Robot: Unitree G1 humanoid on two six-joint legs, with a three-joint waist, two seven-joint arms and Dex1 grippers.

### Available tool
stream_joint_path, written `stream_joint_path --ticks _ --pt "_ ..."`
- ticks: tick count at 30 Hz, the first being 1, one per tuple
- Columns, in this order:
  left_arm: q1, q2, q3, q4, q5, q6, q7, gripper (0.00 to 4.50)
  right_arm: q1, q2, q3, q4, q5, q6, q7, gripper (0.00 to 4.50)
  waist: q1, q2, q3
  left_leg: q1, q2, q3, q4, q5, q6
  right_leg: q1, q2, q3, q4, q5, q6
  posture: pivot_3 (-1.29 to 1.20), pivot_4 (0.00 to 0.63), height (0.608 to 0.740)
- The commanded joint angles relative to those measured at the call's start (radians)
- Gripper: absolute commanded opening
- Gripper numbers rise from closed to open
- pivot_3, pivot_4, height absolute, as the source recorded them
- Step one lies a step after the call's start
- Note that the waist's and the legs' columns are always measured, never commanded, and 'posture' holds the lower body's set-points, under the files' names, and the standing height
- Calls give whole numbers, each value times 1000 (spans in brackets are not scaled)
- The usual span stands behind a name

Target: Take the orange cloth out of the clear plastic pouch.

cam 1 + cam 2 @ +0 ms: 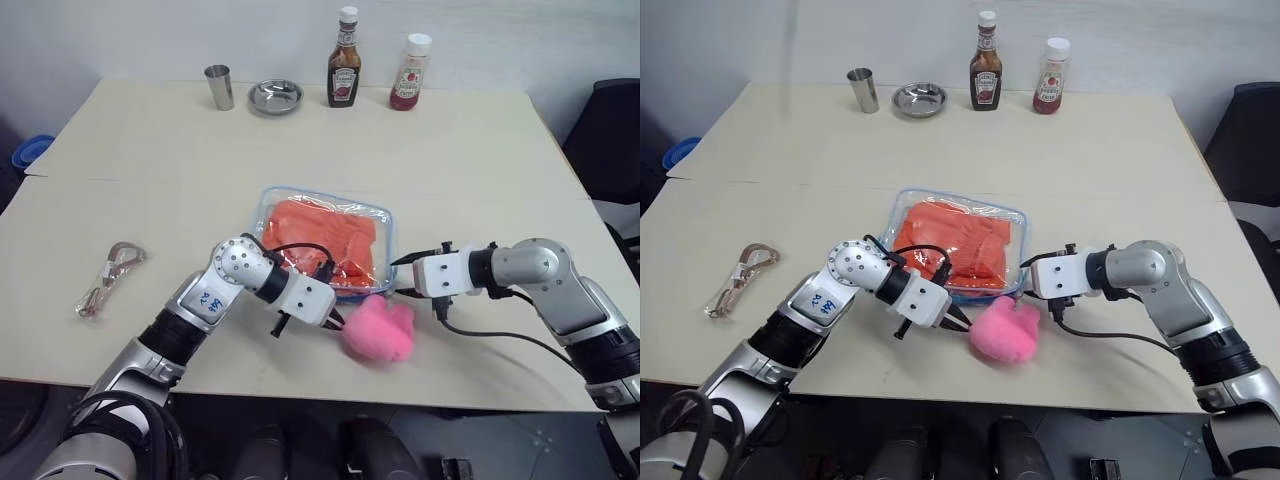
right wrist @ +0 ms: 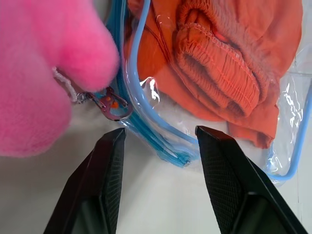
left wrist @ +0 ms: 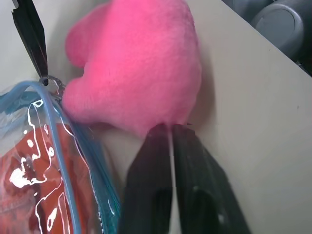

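Note:
The clear plastic pouch point(image 1: 388, 216) with light blue trim lies flat on the table, and the orange cloth point(image 1: 320, 235) is folded inside it. A pink plush toy point(image 1: 380, 330) lies at the pouch's near corner, tied by a cord to a small clip point(image 2: 109, 105) at the blue edge. My left gripper point(image 1: 335, 320) is shut, its tips point(image 3: 170, 127) touching the plush beside the pouch's near edge. My right gripper point(image 1: 402, 277) is open at the pouch's right near corner. Its two fingers point(image 2: 214, 161) stand on either side of the blue zipper edge without closing on it.
A steel cup point(image 1: 219, 87), a steel bowl point(image 1: 275, 96) and two sauce bottles point(image 1: 344, 70) point(image 1: 410, 72) stand along the far edge. A small clear packet with a coiled brown cord lies at the left. A black chair point(image 1: 610, 130) stands right of the table.

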Motion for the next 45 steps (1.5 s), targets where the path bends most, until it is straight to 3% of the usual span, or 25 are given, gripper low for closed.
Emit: stream_joint_path --ticks 1,7,10,13,17,22,26,30,36,41,45 --pt "2 2 19 -46 -12 19 8 23 -25 17 -7 8 -4 -32 4 2382 0 0 0 0 0 0 0 0 0 0 0 0 0 0 0 0 150 740" --pt "5 8 18 -54 -8 31 4 23 -51 51 -11 33 -4 -43 18 2382 -1 0 0 0 0 0 0 0 0 0 0 0 4 0 0 0 150 740" --pt "6 12 27 -62 -17 35 3 0 -52 51 -8 36 -13 -50 27 1522 0 0 0 0 0 0 0 0 0 0 0 0 4 0 0 0 150 740" --pt "-5 20 50 -70 -40 40 -1 0 -54 50 -7 49 -31 -62 25 1522 -1 0 0 0 0 0 0 0 0 0 0 0 4 0 0 0 150 740" --pt "-17 15 91 -102 -100 76 -10 823 -50 45 -13 55 -33 -72 30 1496 -1 0 0 0 0 0 0 0 0 -1 0 0 4 0 0 0 150 740" --pt "-23 -27 96 -135 -139 97 -6 2372 -49 45 -19 53 -33 -72 32 1496 0 0 0 0 0 0 1 0 0 0 0 0 4 0 0 0 150 740" --pt "-10 -32 66 -161 -167 117 -59 2372 -44 40 -22 46 -33 -68 34 1496 -1 0 0 0 0 0 1 0 0 0 0 0 4 0 0 0 150 740" --pt "-26 -37 19 -124 -108 56 -74 2372 -45 34 -26 44 -30 -65 36 1496 -2 0 0 0 0 0 1 0 -1 0 0 0 4 0 0 0 150 740" --pt "-54 -87 -52 24 39 -134 -8 2372 -47 37 -28 34 -28 -52 36 1496 0 0 0 0 0 1 1 0 -1 0 0 0 4 0 0 0 150 740" --pt "-58 -125 -48 79 73 -183 49 2372 -48 43 -28 27 -24 -43 34 1496 0 0 0 0 0 1 1 0 0 0 0 0 4 0 0 0 150 740" --pt "-43 -120 -36 74 55 -183 49 1559 -47 48 -30 17 -14 -36 36 1496 -1 0 0 0 0 1 1 0 -1 -1 0 0 5 0 0 0 150 740"
